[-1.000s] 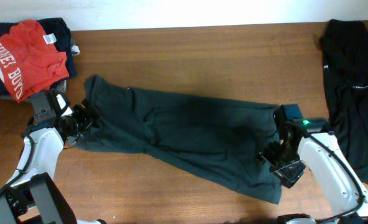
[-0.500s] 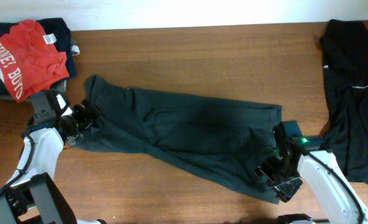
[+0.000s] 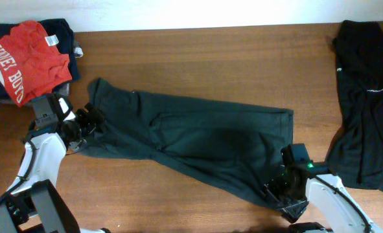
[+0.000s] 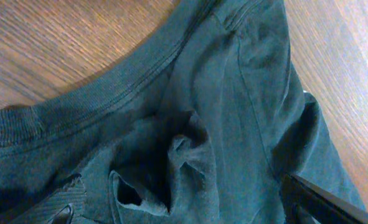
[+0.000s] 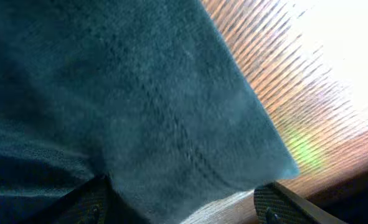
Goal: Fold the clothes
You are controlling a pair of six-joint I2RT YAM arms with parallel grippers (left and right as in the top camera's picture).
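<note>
A dark green T-shirt [image 3: 197,139] of the clothes lies spread flat across the table, collar end at the left. My left gripper [image 3: 89,123] stands wide open over the ribbed collar [image 4: 109,93]; bunched cloth sits between its fingers [image 4: 324,202] without being pinched. At the shirt's front right corner, near the table's front edge, my right gripper [image 3: 277,192] is open. In the right wrist view the stitched hem corner [image 5: 233,162] lies between the two spread pads [image 5: 283,202].
A red shirt with white lettering [image 3: 26,58] tops a pile of dark garments [image 3: 61,32] at the back left. A black garment [image 3: 366,97] lies along the right side. Bare wooden table [image 3: 197,58] stretches behind the green shirt.
My right arm has slid along the shirt's right hem toward the table's front edge, down to the front corner. The left arm and the shirt have stayed put.
</note>
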